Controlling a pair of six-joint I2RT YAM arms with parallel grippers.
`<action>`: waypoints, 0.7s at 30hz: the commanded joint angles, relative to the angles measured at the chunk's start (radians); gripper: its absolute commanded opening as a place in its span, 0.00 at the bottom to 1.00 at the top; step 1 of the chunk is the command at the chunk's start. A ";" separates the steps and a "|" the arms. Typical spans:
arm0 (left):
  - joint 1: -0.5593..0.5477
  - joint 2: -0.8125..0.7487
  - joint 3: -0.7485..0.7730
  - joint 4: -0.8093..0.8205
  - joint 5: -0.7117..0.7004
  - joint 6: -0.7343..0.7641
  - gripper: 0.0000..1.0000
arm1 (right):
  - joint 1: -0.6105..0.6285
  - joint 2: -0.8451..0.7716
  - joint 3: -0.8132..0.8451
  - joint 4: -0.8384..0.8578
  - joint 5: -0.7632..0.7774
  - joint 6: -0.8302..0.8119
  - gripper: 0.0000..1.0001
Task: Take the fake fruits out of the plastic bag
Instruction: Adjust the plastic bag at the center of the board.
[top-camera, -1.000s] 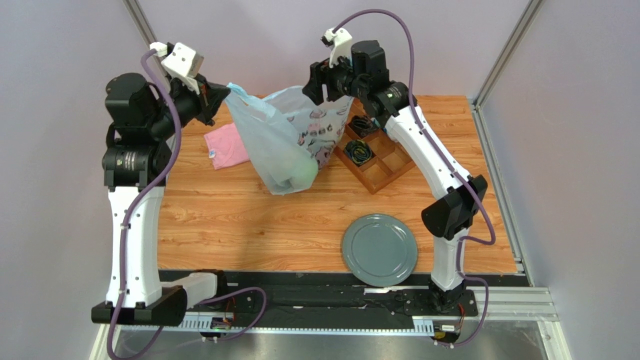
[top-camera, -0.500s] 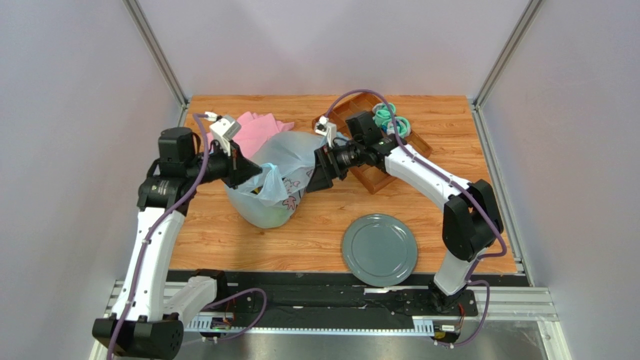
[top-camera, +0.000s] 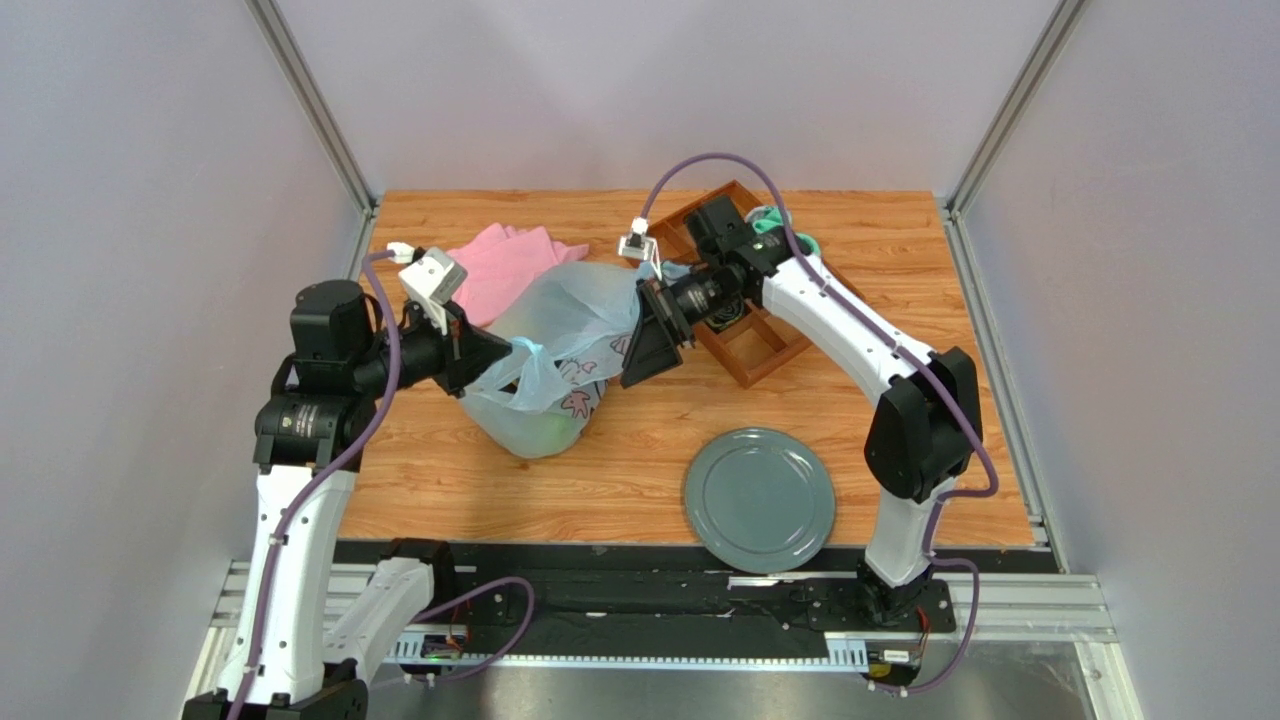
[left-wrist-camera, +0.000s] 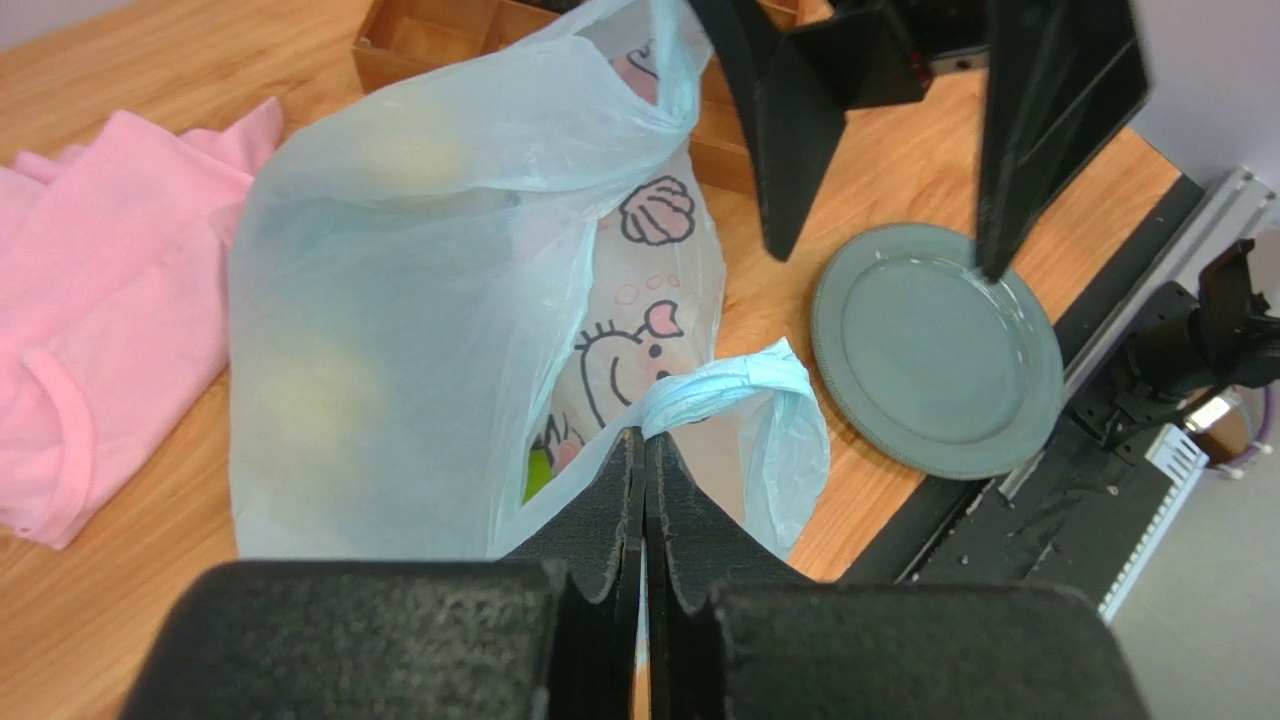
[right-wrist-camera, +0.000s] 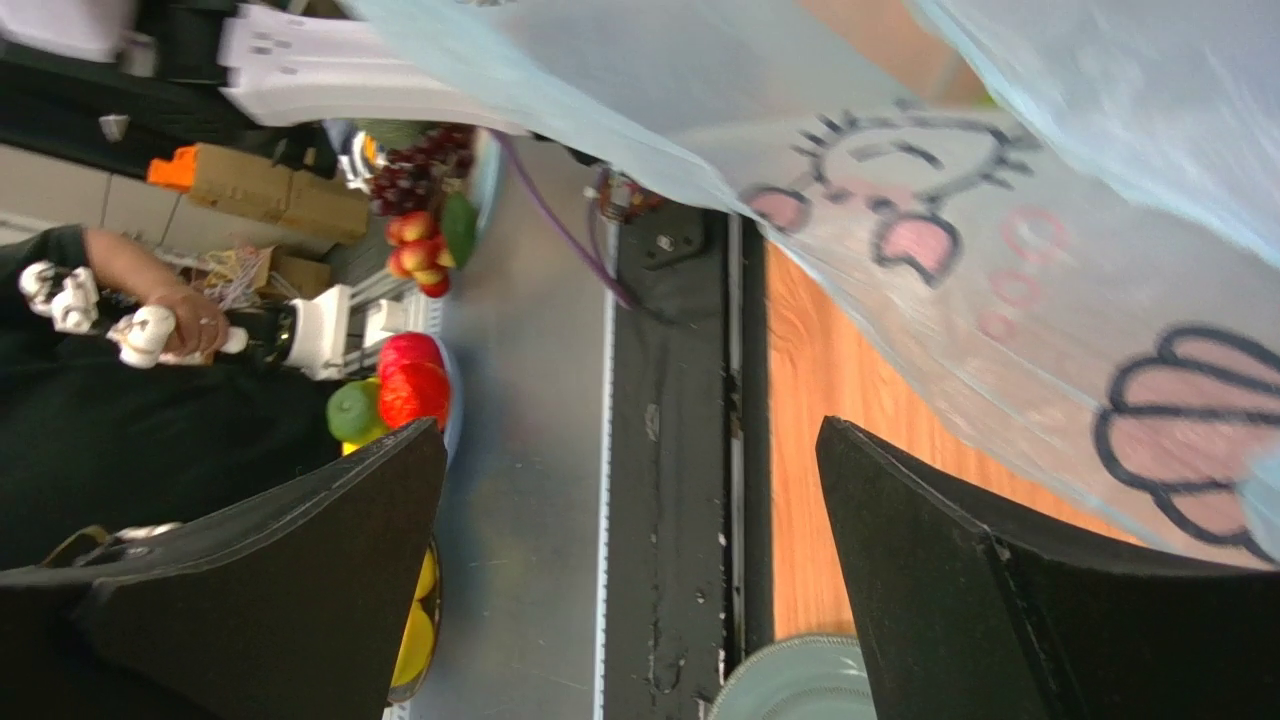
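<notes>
The pale-blue plastic bag (top-camera: 559, 323) with a cartoon print slumps on the table. My left gripper (top-camera: 504, 360) is shut on one twisted loop handle (left-wrist-camera: 721, 393), which sticks out past its fingertips (left-wrist-camera: 622, 465). Fake fruits show only dimly inside: a lime-green piece (left-wrist-camera: 537, 473) at the mouth and yellowish shapes (left-wrist-camera: 406, 150) through the film. My right gripper (top-camera: 639, 342) stands open just right of the bag with nothing between its fingers. The right wrist view has the printed bag side (right-wrist-camera: 1052, 225) close above the gripper (right-wrist-camera: 631, 495).
A pink cloth (top-camera: 504, 263) lies behind the bag. A wooden divided tray (top-camera: 751, 348) with a coiled teal cord (top-camera: 781, 233) sits at the back right. A grey plate (top-camera: 759, 498) rests near the front edge. Off the table, a bowl of other fruits (right-wrist-camera: 406, 383) shows.
Both arms came down and the bag went from hanging in the air to resting on the table. The right gripper opened wide and still has the bag's other handle hooked over it. The left stays shut on its handle.
</notes>
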 joint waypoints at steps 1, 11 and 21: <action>-0.002 -0.074 0.044 0.076 -0.055 -0.039 0.00 | -0.001 0.023 0.088 -0.238 -0.145 -0.089 1.00; -0.002 -0.140 0.015 0.086 -0.078 -0.047 0.00 | 0.001 0.000 -0.212 -0.103 -0.084 -0.052 0.99; -0.002 -0.157 0.052 -0.124 0.049 0.078 0.00 | 0.070 -0.076 0.082 -0.042 -0.116 0.093 0.93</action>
